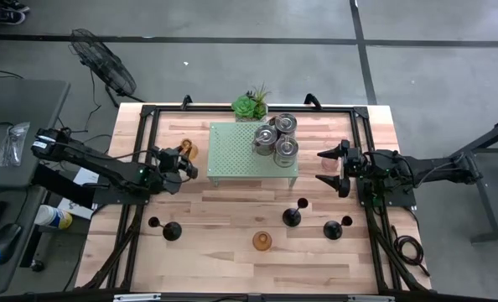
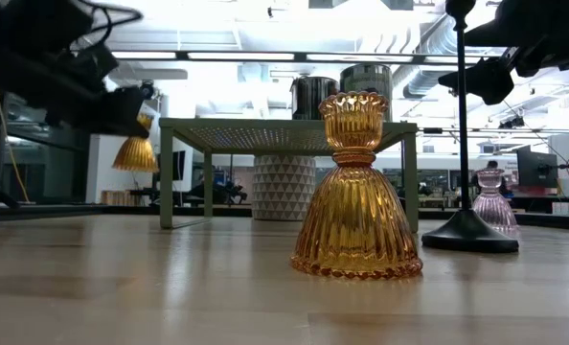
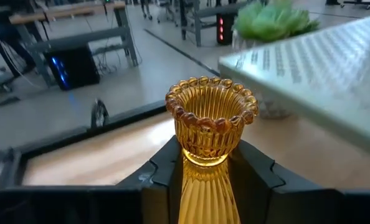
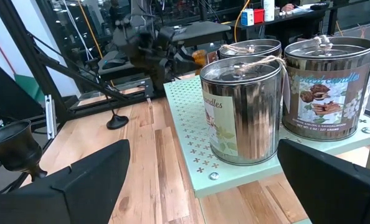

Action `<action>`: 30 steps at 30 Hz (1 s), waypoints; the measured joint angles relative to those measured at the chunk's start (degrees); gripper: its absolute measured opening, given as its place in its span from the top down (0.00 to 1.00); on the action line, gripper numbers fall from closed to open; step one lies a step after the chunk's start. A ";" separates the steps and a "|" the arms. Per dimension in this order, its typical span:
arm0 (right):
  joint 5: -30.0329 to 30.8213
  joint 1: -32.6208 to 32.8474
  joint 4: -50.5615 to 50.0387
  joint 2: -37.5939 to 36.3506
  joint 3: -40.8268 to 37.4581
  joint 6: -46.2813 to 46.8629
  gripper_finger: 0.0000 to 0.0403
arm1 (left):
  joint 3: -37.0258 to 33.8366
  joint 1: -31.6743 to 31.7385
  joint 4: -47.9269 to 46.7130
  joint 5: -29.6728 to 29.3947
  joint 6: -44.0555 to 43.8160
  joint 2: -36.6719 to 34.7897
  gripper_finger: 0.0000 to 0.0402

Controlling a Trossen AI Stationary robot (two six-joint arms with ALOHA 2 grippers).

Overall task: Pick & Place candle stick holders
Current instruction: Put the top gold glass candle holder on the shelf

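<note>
Gripping amber holder [image 3: 211, 134], left tool [image 3: 207, 180]

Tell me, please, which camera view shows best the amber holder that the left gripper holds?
The left wrist view: the amber holder fills it, its beaded cup sitting between the left gripper's dark fingers. The high view shows only a small orange spot at the gripper. The low view shows it lifted, far away and partly hidden. The right wrist view barely shows it.

Pale green perforated stand [image 1: 241, 151] on wooden desk [image 1: 224, 252], toward far edge. Green spiky potted plant [image 1: 250, 105] just behind stand, at desk's far edge. Black floor fan [image 1: 102, 63] on grey floor beyond desk's far left corner. Side table [image 1: 14, 126] left of desk, computer mouse [image 1: 6, 237] on it.
</note>
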 joint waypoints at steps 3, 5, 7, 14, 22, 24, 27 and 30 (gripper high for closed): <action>0.00 0.02 0.02 0.01 0.00 0.01 0.01 | 2.20 0.00 0.02 -1.56 5.00 -1.10 0.76; 0.00 0.00 0.01 0.00 0.00 0.01 0.01 | 3.79 0.00 0.01 -2.21 8.44 -1.40 0.76; 0.00 0.01 0.00 0.01 0.00 0.01 0.01 | 5.62 0.00 -0.02 -2.57 11.94 -1.40 0.76; 0.00 0.00 0.00 0.00 0.00 0.00 0.01 | 11.42 0.02 0.02 -2.20 20.58 -1.40 0.76; 0.00 0.02 0.00 0.00 0.00 0.00 0.01 | 15.94 0.04 0.01 1.97 23.82 -1.29 0.76; 0.00 0.02 0.01 0.01 0.00 0.01 0.01 | 16.94 0.04 0.01 3.84 23.84 -0.97 0.76; 0.00 0.00 0.00 0.00 0.00 0.02 0.01 | 18.52 0.04 0.00 6.48 23.82 0.12 0.76; 0.00 0.00 0.00 0.01 0.01 0.01 0.01 | 19.73 0.07 0.20 9.21 23.83 1.37 0.76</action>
